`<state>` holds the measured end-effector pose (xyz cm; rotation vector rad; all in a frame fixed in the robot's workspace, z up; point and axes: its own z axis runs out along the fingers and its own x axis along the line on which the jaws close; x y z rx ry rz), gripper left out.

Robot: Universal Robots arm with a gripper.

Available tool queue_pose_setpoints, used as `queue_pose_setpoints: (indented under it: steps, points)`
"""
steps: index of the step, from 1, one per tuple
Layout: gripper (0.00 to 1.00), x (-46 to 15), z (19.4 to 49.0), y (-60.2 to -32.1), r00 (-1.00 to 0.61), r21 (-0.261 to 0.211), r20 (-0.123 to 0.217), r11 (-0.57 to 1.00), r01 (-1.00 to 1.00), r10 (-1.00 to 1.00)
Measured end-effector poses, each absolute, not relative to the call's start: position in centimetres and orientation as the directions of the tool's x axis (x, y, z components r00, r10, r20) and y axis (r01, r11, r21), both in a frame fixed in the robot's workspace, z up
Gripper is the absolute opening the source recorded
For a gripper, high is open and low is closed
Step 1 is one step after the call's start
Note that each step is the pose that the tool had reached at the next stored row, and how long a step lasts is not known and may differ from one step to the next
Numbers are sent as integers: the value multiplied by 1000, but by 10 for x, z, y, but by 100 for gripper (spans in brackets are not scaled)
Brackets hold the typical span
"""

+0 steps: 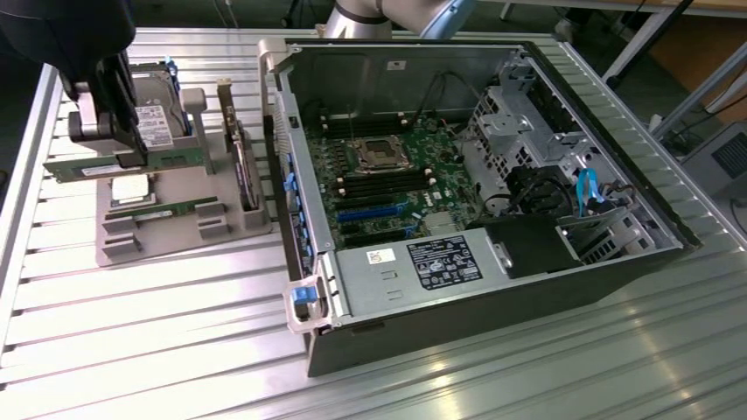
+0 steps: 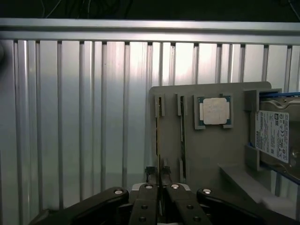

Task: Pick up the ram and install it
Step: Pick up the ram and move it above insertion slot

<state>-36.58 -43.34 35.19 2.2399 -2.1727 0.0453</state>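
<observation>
The gripper (image 2: 160, 182) was clamped on the ram (image 2: 159, 169), held edge-on in its jaws, long axis level over the grey tray (image 1: 175, 245); the motherboard (image 1: 403, 188) lay beyond, toward the exterior view's right, inside the open case (image 1: 491, 341)

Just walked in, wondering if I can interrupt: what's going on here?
The robot arm's gripper is shut on the ram, holding it over the grey parts tray, where a second stick and the CPU lie. The open computer case stands beside the tray, and the ram is not yet in its motherboard.
</observation>
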Motion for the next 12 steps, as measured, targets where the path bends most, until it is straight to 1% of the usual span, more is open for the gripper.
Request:
queue_pose_setpoints:
  steps: [12]
  points:
    - [13,-366,374,-433,30,-5,43,-31,-1000,-999]
